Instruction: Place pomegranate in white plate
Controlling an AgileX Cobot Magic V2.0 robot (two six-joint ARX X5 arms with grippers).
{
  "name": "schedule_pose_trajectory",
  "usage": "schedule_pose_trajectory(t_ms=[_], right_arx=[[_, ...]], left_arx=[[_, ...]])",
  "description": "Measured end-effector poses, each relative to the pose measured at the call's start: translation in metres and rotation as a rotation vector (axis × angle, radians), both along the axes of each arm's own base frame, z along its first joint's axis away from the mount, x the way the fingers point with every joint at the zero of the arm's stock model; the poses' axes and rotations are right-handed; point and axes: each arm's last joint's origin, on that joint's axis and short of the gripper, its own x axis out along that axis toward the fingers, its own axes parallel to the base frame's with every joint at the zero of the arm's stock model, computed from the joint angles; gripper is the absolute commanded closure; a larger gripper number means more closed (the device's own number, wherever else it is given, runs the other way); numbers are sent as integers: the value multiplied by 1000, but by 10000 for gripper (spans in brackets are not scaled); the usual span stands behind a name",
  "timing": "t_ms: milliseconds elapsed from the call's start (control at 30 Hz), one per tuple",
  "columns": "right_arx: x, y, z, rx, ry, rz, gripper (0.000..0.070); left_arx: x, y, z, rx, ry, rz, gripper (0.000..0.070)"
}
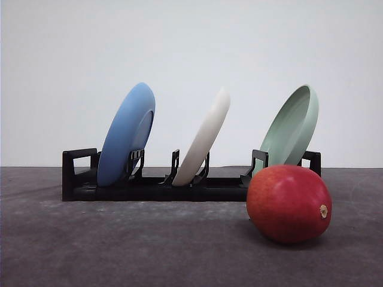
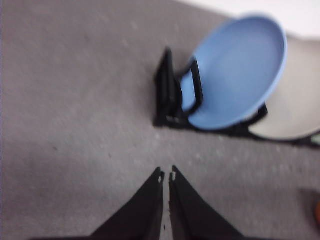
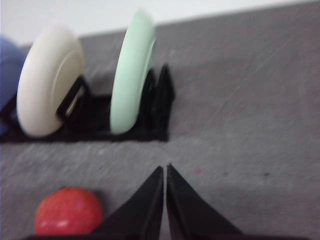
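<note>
Looking at the front view near to far: the pomegranate (image 1: 289, 203) sits nearest us on the grey table (image 1: 119, 245), at about 4 o'clock of frame, stem nub facing 3 o'clock. Its long axis runs roughly 9-to-3, slightly wider than tall. It's free on the mat, nothing touching it, just in front of the black rack (image 1: 155, 186)'s right end.

From our right wrist camera the right gripper (image 3: 164, 172) has its fingers pressed together, holding nothing. The fruit (image 3: 68, 210) lies at about 8 o'clock from those tips, near but apart. From our left wrist camera the left gripper (image 2: 166, 175) is likewise closed and empty; only a sliver of red shows at that frame's edge, well apart from the tips. We judge the right arm the nearer one for the pick, and it needs to open before it drops over the fruit.

Behind the fruit, the rack holds three plates on edge, all leaning toward 1 o'clock: blue plate (image 1: 127, 134) in the left slot, white plate (image 1: 204, 139) in the middle, pale green plate (image 1: 291, 130) in the right. None holds anything. The white plate stands tilted in its slot, not flat, so we expect it can't take the fruit as it stands.
</note>
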Motion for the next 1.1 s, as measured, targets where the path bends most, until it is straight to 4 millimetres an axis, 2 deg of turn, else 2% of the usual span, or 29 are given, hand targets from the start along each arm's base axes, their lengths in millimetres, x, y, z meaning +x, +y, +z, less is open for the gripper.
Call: schedule_pose_trajectory(t_ms=[233,433,533,600,667,700,733,767,800,1100], right_arx=[[18,8,-9,-19,106,120,692],[16,25,-6,-131,27,325,688],[14,30,-6,-166,6,387,688],[14,31,-7,-178,1,404,686],[14,31,-7,-183,-3,408,560],[14,31,-6,-185,-5,409,460],[14,31,-6,-185,-6,409,367],[14,31,-6,-186,-6,410,300],[14,31,-6,-186,-6,410,268],[14,31,-6,-185,-6,409,267]], left_arx=[[14,-22,-3,53,-4,-208,698],[16,-46,-2,175,-101,-463,698],[15,-51,-3,210,-121,-524,698],[15,-52,-3,222,-126,-541,667],[15,-53,-2,226,-134,-545,491],[15,-53,-2,226,-138,-547,378],[15,-53,-2,225,-144,-547,307],[16,-53,-1,225,-151,-547,269],[16,-53,0,225,-160,-548,269],[17,-58,5,213,-231,-564,271]])
